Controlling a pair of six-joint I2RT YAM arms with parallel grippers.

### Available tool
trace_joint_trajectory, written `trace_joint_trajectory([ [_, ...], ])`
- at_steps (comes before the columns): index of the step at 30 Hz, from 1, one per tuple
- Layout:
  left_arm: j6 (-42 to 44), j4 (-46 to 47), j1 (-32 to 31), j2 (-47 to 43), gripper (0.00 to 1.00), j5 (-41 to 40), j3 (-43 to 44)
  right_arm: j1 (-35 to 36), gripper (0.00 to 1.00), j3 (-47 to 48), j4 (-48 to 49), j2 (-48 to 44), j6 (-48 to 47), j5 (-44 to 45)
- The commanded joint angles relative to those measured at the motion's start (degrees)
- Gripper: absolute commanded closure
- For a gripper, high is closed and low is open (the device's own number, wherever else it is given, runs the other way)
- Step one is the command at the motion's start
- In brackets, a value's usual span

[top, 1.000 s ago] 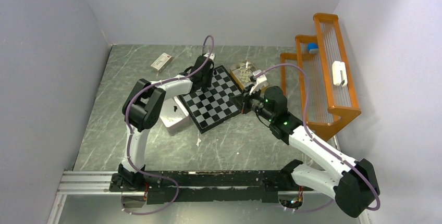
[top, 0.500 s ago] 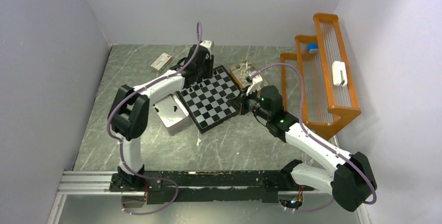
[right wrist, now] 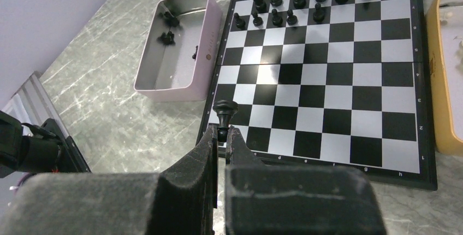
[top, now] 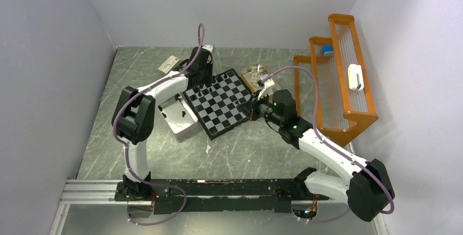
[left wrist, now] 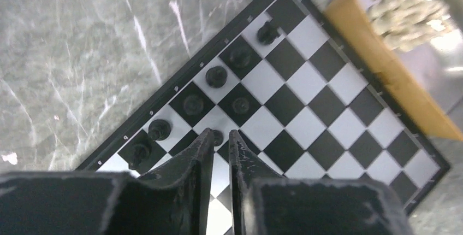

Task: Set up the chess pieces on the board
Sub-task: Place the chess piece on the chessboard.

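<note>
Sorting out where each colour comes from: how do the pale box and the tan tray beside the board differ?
The pale box holds only a few black pieces; the tan tray holds a heap of cream pieces. The box's walls are pinkish, the tray's orange-tan. Both lie open beside the board.

Left arm [top: 169, 84], right arm [top: 327, 151]: white rounded links, bulky black joint housings [top: 134, 119], black bases [top: 132, 187]. Purple cable [top: 200, 41] looped along each. Small green lights [top: 295, 128] on right arm's black section. White bracket [top: 268, 86] at wrist. Left gripper [left wrist: 219, 134], right gripper [right wrist: 221, 132]: black blocky fingers [left wrist: 188, 169], edges scuffed pale, surface matte and grainy.
</note>
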Motion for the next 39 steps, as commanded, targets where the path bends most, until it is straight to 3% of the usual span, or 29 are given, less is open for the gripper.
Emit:
trace_joint_trajectory([
  [1, 1.91, -3.20, 0.26, 3.09, 0.81, 2.57, 0.40, -0.16, 1.00, 1.21, 1.52, 0.27, 0.55, -0.61],
  [4, 2.57, -2.83, 0.25, 3.66, 0.88, 3.39, 0.16, -0.23, 1.00, 1.01, 1.89, 0.44, 0.51, -0.50],
  [9, 3.08, -3.52, 0.27, 4.72, 0.91, 2.66, 1.01, -0.22, 1.00, 1.12, 2.20, 1.34, 0.48, -0.93],
  [39, 3.53, -3.85, 0.01, 7.49, 0.92, 3.05, 2.24, -0.23, 1.00, 1.26, 2.49, 1.67, 0.35, -0.46],
])
